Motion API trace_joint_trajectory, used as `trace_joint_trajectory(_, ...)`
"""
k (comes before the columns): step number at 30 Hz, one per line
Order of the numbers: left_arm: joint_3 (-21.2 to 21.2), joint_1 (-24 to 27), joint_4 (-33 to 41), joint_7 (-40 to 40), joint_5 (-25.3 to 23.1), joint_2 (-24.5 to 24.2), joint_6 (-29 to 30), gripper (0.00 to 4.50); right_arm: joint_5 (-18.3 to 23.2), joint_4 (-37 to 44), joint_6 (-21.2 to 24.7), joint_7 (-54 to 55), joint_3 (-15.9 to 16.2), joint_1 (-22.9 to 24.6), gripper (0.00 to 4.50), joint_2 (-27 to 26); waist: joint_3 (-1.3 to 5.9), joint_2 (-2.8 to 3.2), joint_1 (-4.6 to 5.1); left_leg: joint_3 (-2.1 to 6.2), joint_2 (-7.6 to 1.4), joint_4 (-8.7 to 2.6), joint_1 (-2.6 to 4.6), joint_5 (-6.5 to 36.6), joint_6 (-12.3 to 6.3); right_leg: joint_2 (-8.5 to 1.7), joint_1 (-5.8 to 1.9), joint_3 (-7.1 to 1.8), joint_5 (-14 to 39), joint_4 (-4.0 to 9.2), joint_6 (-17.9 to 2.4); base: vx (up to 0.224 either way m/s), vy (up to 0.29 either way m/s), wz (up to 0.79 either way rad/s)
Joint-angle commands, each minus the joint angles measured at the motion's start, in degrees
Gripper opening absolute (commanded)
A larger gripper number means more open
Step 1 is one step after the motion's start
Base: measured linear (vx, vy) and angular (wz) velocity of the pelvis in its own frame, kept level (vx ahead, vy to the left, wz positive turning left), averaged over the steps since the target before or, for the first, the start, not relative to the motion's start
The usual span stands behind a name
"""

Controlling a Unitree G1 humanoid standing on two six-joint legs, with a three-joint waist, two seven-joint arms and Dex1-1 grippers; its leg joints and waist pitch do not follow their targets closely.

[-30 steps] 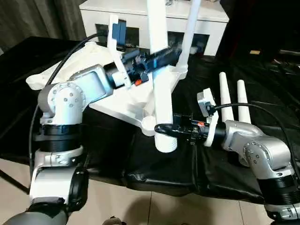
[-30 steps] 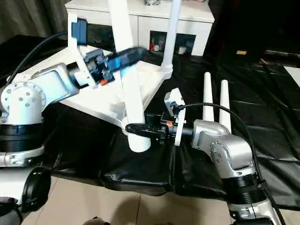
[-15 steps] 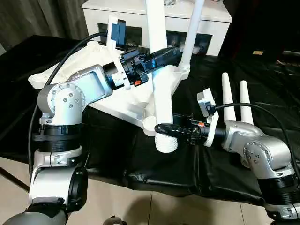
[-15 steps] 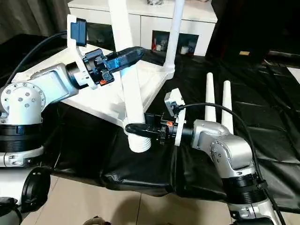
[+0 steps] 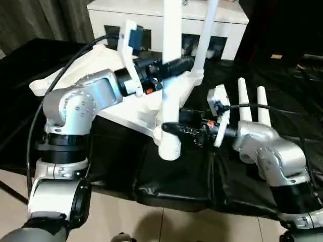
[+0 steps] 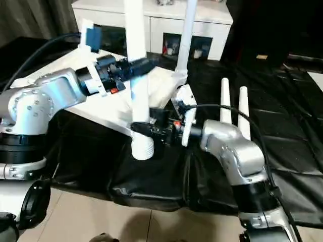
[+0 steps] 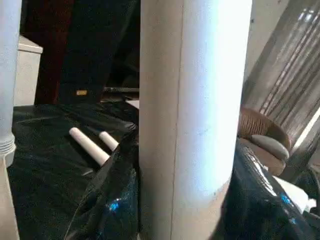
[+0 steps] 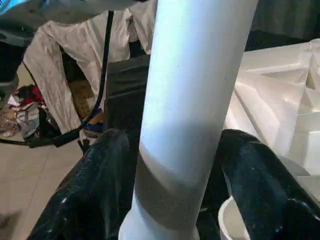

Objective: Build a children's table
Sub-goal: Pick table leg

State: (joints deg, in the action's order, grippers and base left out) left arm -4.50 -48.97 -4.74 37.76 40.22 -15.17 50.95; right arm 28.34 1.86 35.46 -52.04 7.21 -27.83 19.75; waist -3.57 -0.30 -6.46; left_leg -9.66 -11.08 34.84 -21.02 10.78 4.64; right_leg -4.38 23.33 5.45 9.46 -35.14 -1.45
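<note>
Black wrinkled plastic sheeting [image 5: 171, 181] covers the surface; white glass-doored cabinet [image 5: 227, 22] upper centre, seemingly curtains upper left. Both hands [image 5: 174, 64] [image 5: 169, 129] straddle the white tapered tube leg [image 5: 170, 75], grip unclear.

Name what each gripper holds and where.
Both are on one upright leg: left gripper at mid-length, right gripper near its ribbed base.

Black sheeting [image 5: 176, 176] covers the work surface, creased and glossy. White cabinet [image 5: 151, 10] with glass doors stands at 12 o'clock. Grey curtain [image 5: 45, 17] at 10 o'clock. Tiled floor [image 5: 126, 222] at 6 o'clock. Wicker chair [image 7: 260, 132] with cushion beside striped curtains.
</note>
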Motion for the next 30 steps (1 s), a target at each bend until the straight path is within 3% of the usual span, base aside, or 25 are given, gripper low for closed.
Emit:
trace_joint_trajectory(1, 0.87, -0.99, 1.53, 0.82, -0.62, -0.18, -0.8, 1.74, -0.49, -0.16, 1.31, -1.45, 1.21, -1.15, 3.02, 1.5, 4.53, -0.14, 0.07, 0.4, -1.74, -3.81, 0.23, 6.4, -1.21, -3.73, -3.72, -3.06, 12.18, 3.89, -8.97, 0.0, 0.0, 0.0)
trace_joint_trajectory(19, 2.97, -0.67, 3.58, 3.99, 0.04, 0.14, -0.92, 1.74, 0.21, -1.71, 4.7, -4.55, 3.68, -2.0, 3.02, 2.98, 4.47, -0.38, 0.02, 0.33, -1.71, -3.71, 0.17, 6.55, -1.25, -3.85, -3.66, -3.08, 14.44, 4.08, -8.49, 0.0, 0.0, 0.0)
trace_joint_trajectory(30, 3.35, -0.17, 4.08, 4.8, -0.06, -0.06, -0.69, 1.74, 0.49, -1.81, 5.13, -4.64, 3.38, -2.05, 1.97, 2.73, 4.53, -0.32, 0.03, 0.32, -1.72, -3.65, 0.16, 5.9, -1.45, -3.81, -3.69, -3.1, 12.8, 3.86, -9.11, 0.0, 0.0, 0.0)
